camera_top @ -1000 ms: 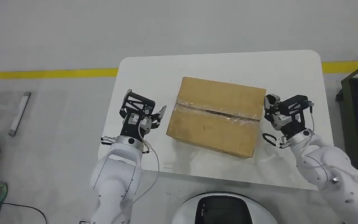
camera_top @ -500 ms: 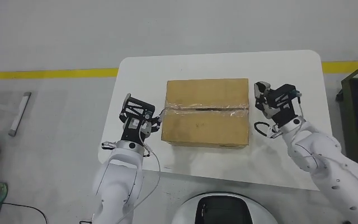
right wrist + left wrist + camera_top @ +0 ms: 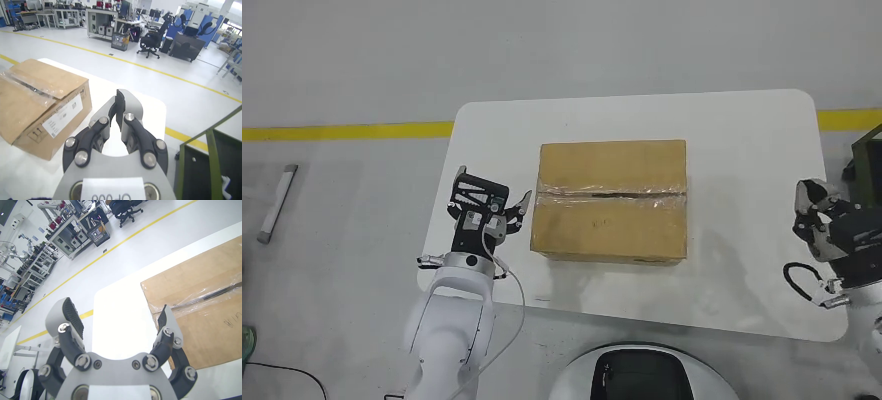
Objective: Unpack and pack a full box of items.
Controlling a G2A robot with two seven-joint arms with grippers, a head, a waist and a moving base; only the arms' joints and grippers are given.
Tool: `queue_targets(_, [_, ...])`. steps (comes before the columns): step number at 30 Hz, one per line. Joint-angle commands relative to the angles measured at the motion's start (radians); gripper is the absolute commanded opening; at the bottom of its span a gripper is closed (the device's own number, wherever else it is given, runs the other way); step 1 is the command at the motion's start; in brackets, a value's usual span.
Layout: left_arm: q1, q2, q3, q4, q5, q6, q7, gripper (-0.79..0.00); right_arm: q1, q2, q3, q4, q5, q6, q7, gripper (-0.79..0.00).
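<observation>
white table (image 3: 742, 130), cardboard box (image 3: 610, 200) on it

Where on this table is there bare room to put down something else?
Widest: the table between the box and the right gripper. Narrower strips run along the box's far and near sides. Crowded: beside the left gripper, its open fingers close to the box.
</observation>
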Motion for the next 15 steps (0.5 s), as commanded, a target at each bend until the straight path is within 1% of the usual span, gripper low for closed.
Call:
queue_targets(1, [0.000, 0.000, 0.000, 0.000, 0.000, 0.000, 0.000, 0.000, -0.066, -0.006, 0.058, -0.019, 0.069, 0.007, 0.037, -0.514])
queue_targets(2, [0.000, 0.000, 0.000, 0.000, 0.000, 0.000, 0.000, 0.000, -0.093, -0.009, 0.075, -0.026, 0.090, 0.003, 0.073, 0.000])
queue_targets(4, [0.000, 0.000, 0.000, 0.000, 0.000, 0.000, 0.000, 0.000, -0.124, -0.014, 0.112, -0.052, 0.131, 0.038, 0.145, 0.000])
queue_targets(5, [0.000, 0.000, 0.000, 0.000, 0.000, 0.000, 0.000, 0.000, -0.126, -0.015, 0.116, -0.058, 0.139, 0.039, 0.152, 0.000])
queue_targets(6, [0.000, 0.000, 0.000, 0.000, 0.000, 0.000, 0.000, -0.001, -0.123, -0.014, 0.110, -0.051, 0.128, 0.033, 0.135, -0.368])
queue_targets(9, [0.000, 0.000, 0.000, 0.000, 0.000, 0.000, 0.000, 0.000, -0.127, -0.015, 0.117, -0.059, 0.140, 0.040, 0.155, -0.214])
queue_targets(11, [0.000, 0.000, 0.000, 0.000, 0.000, 0.000, 0.000, 0.000, -0.126, -0.015, 0.116, -0.058, 0.139, 0.039, 0.152, -0.143])
queue_targets(12, [0.000, 0.000, 0.000, 0.000, 0.000, 0.000, 0.000, 0.000, -0.126, -0.015, 0.116, -0.058, 0.139, 0.039, 0.152, -0.093])
queue_targets(15, [0.000, 0.000, 0.000, 0.000, 0.000, 0.000, 0.000, 0.000, -0.126, -0.015, 0.116, -0.058, 0.139, 0.039, 0.152, -0.025])
